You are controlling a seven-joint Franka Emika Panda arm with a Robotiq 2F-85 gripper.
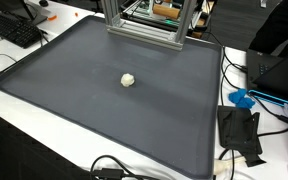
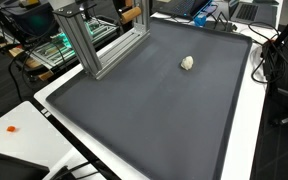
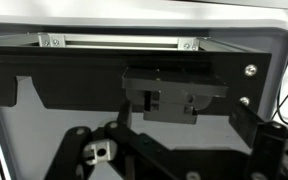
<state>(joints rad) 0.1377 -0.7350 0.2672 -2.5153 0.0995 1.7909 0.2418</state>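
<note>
The object is a small pale lump (image 1: 129,80) (image 2: 187,63), rounded and slightly irregular, lying alone on the dark matted surface (image 1: 74,115) (image 2: 144,120), near the middle and somewhat toward the aluminium frame (image 1: 144,28) (image 2: 96,40) that stands at one edge. Nothing touches it. From its size and crumpled outline it is judged to be light and probably soft. It should yield under pressure and may roll or skid on the mat if pushed from one side only. Take hold across its widest part from directly above, with both contact faces meeting it together and with low closing force. The arm does not appear in either exterior view. In the wrist view the fingers (image 3: 89,150) show as dark linkages at the lower left and lower right. They appear spread, with nothing between them. That view faces the frame and a black bracket (image 3: 174,92). The lump is absent from it, so the fingers are well apart from the lump. A keyboard (image 1: 16,30) lies off the mat.
</note>
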